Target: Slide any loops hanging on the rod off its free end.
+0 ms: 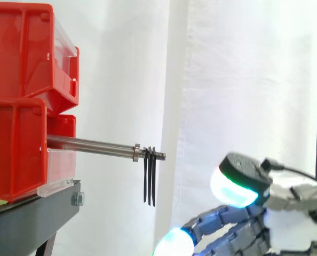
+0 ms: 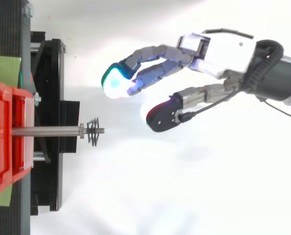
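Note:
A steel rod (image 1: 92,145) sticks out level from the red bins (image 1: 25,101) toward the right, ending in a threaded free tip (image 2: 101,130). Thin black loops (image 1: 149,178) hang close together on the thread, just outside a small collar, and show as a dark bunch (image 2: 93,133) from above. My hand (image 2: 219,51) is off to the right of the rod's tip, lower than it in the side view (image 1: 286,213). It is open, fingers stretched toward the rod with glowing pads (image 2: 117,81), thumb (image 2: 164,113) held apart. Nothing is in it, and it touches neither rod nor loops.
The red bins sit stacked on a black stand (image 2: 50,122) with a bolt (image 1: 77,199) at its corner. A white curtain (image 1: 238,80) hangs behind. Open space lies between the rod's tip and my fingers.

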{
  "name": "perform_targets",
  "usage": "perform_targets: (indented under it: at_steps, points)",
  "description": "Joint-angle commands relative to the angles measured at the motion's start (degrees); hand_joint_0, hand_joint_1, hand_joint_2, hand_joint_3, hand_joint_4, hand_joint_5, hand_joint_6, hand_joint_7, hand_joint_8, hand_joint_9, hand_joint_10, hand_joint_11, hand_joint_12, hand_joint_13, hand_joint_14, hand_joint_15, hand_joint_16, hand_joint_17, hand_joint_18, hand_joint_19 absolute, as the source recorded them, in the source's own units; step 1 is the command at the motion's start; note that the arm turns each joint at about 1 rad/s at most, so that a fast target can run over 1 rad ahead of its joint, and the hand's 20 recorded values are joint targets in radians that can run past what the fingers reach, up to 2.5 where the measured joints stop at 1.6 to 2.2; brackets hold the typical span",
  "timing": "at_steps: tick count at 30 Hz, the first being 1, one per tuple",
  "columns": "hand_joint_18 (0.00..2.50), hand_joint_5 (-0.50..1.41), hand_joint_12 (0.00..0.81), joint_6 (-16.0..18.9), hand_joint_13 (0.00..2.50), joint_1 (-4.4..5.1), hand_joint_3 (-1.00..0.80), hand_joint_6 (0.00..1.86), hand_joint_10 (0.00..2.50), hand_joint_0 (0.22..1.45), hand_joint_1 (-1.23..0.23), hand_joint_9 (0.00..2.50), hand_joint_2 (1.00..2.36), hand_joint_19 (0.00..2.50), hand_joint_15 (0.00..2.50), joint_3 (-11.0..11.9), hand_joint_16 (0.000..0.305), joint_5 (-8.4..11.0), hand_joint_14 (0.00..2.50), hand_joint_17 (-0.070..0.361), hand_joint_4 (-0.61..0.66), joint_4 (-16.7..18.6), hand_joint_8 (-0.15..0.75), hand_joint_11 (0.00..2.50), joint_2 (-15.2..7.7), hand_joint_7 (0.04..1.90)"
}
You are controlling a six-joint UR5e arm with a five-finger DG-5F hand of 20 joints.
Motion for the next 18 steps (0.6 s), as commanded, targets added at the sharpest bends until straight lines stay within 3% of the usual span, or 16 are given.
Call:
perform_targets:
  at_steps: [1, 4, 6, 9, 14, 15, 18]
  points:
    - [0.58, -0.17, 0.340, -0.1, 0.75, 0.27, -0.50, 0.50, 0.00, 0.52, -0.66, 0.79, 1.00, 0.12, 0.02, 0.7, 0.038, -1.43, 0.00, 0.087, 0.29, 8.7, 0.298, 0.00, -3.1, 0.80]
    - [0.57, -0.17, 0.338, -1.4, 0.74, 0.44, -0.50, 0.50, 0.00, 0.54, -0.71, 0.78, 1.00, 0.13, 0.03, 1.2, 0.037, -3.71, 0.00, 0.084, 0.30, 12.3, 0.293, 0.02, -4.0, 0.85]
    - [0.56, -0.16, 0.332, -2.8, 0.74, 0.44, -0.50, 0.50, 0.00, 0.56, -0.75, 0.78, 1.00, 0.13, 0.03, 1.1, 0.036, -4.50, 0.00, 0.082, 0.28, 12.9, 0.283, 0.03, -4.0, 0.90]
    - [0.55, -0.15, 0.325, -8.9, 0.74, 0.44, -0.50, 0.50, 0.00, 0.57, -0.78, 0.78, 1.00, 0.13, 0.04, 1.2, 0.036, -7.49, 0.00, 0.080, 0.28, 13.9, 0.278, 0.04, -4.0, 0.92]
    - [0.55, -0.15, 0.327, -14.5, 0.73, 0.09, -0.50, 0.50, 0.00, 0.58, -0.79, 0.79, 1.00, 0.15, 0.04, 1.3, 0.035, -8.02, 0.00, 0.079, 0.29, 15.8, 0.276, 0.05, -4.7, 0.93]
    - [0.55, -0.15, 0.326, -15.6, 0.73, -0.08, -0.50, 0.50, 0.00, 0.57, -0.79, 0.79, 1.00, 0.15, 0.04, 1.3, 0.035, -8.19, 0.00, 0.079, 0.29, 17.9, 0.275, 0.06, -4.8, 0.93]
    - [0.56, -0.15, 0.327, -15.7, 0.74, -0.26, -0.50, 0.50, 0.00, 0.57, -0.79, 0.79, 1.00, 0.15, 0.05, 1.3, 0.035, -8.19, 0.00, 0.080, 0.29, 19.3, 0.276, 0.06, -5.4, 0.92]
